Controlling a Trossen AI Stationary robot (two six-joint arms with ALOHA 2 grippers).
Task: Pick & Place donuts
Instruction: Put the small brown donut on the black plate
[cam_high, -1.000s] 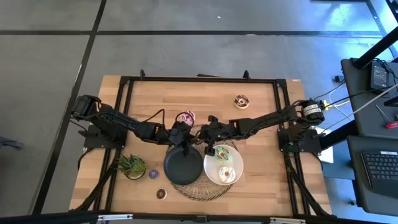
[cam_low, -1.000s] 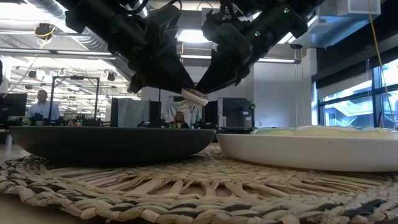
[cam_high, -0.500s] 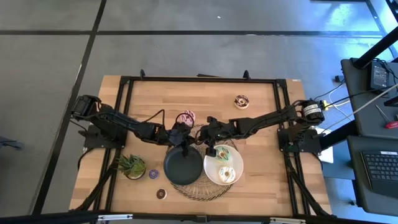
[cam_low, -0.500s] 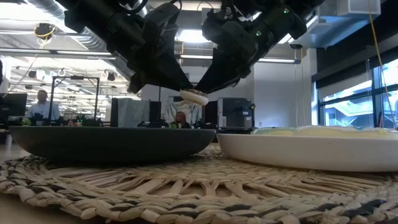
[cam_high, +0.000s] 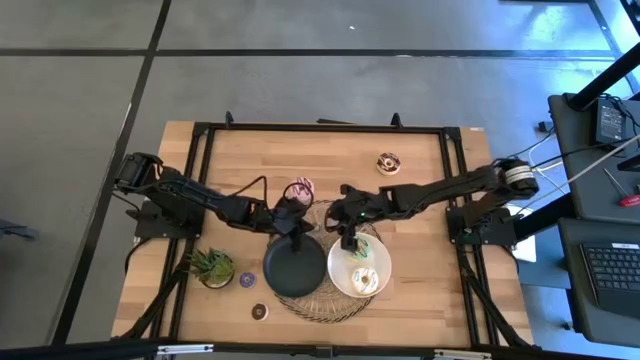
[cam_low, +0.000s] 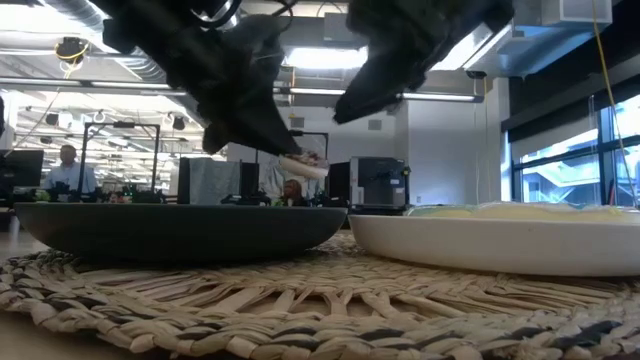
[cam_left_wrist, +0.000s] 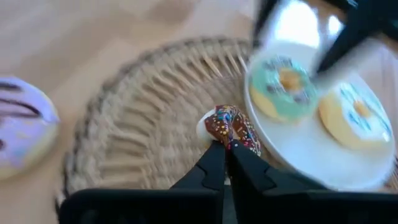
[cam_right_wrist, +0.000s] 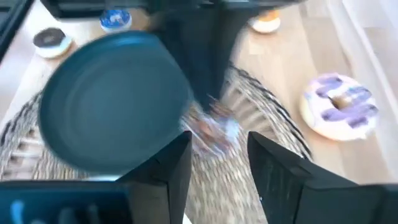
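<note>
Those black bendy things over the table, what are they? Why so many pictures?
They are two robot arms with pincher fingers. One picture looks down from above, one peeks along the table, and two come from cameras on the arms' wrists. On the wooden table lie a woven mat, a black plate, and a white plate with a green donut and a cream donut. The left gripper pinches a chocolate-and-white donut above the mat. The right gripper is open, holding nothing.

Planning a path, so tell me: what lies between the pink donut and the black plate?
In the high view, the left gripper, shut on the chocolate-and-white donut, hangs there over the woven mat.
</note>
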